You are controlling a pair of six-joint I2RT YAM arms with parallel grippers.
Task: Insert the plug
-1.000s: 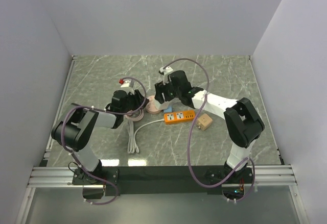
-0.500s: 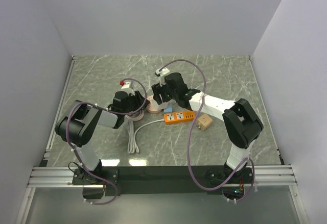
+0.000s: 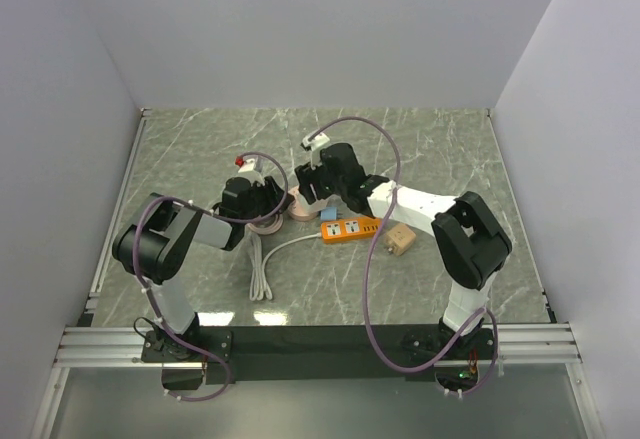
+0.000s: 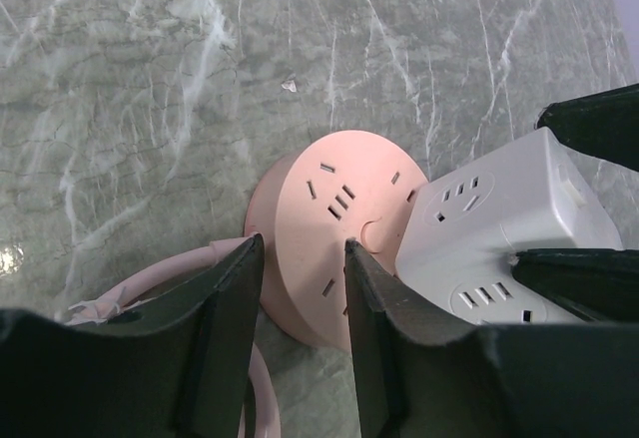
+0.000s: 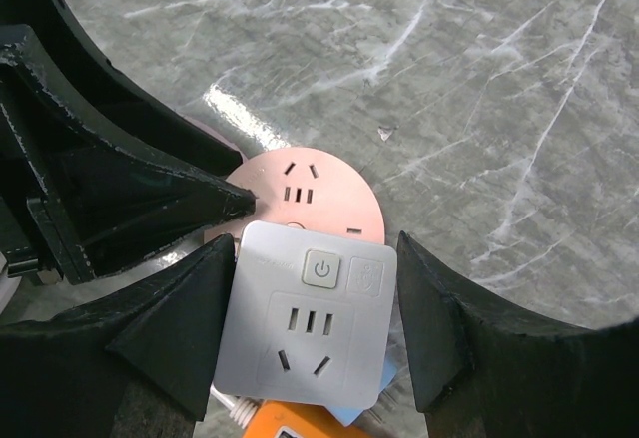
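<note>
A white cube adapter (image 5: 312, 333) with a power button on top sits tilted between the fingers of my right gripper (image 5: 318, 258), which is shut on its sides. It overlaps the edge of a round pink socket (image 5: 315, 187) on the table. In the left wrist view the adapter (image 4: 499, 223) lies against the right side of the pink socket (image 4: 334, 228). My left gripper (image 4: 300, 258) is open with a narrow gap, over the socket's left part. From above, both grippers (image 3: 272, 202) (image 3: 310, 197) meet at the pink socket (image 3: 298, 211).
An orange power strip (image 3: 352, 228) lies just right of the socket, with a tan cube (image 3: 400, 240) beyond it. A white cable (image 3: 262, 271) runs toward the near edge. The socket's pink cord (image 4: 140, 283) coils under my left gripper.
My right gripper has kept the white adapter at the pink socket. My left gripper has stayed at the socket while its arm shifted slightly.
</note>
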